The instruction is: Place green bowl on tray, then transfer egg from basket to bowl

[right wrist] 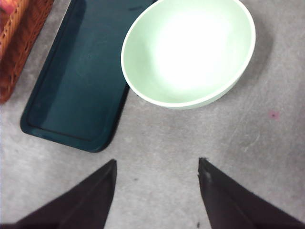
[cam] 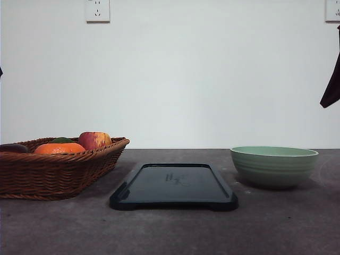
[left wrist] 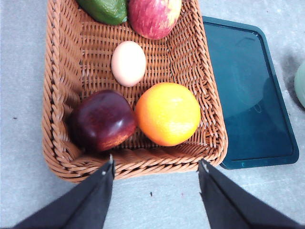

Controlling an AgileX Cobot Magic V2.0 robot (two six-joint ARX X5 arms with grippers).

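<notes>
On the grey bench [cam: 170, 234], nothing of the task is judged to be done: the green bowl [cam: 274, 166] is seen standing on the bare surface just beside the tray [cam: 173, 186], on its right, apart from it and not on it. The egg [left wrist: 128, 63] is found lying in the basket [left wrist: 57, 95], between a red-yellow apple [left wrist: 154, 16] and an orange fruit [left wrist: 167, 113], with a dark red fruit [left wrist: 102, 120] near it and a green one [left wrist: 105, 9] at the far end. Both steps are therefore left: the bowl is to be set on the tray, then the egg is to be carried over.

The left end effector [left wrist: 156, 167] is held released above the basket's near wall, nothing between its dark fingers. The right end effector [right wrist: 157, 164] is likewise spread wide and empty, poised over the bench near the bowl's rim.

The bowl is glazed ceramic, round, faintly ribbed outside, smooth and pale within. The tray is flat, dark and glossy, with a low rim and rounded notched corners. The basket is woven wicker, brown, with sloping sides. The egg is smooth, matt and oval, and is judged liable to roll
</notes>
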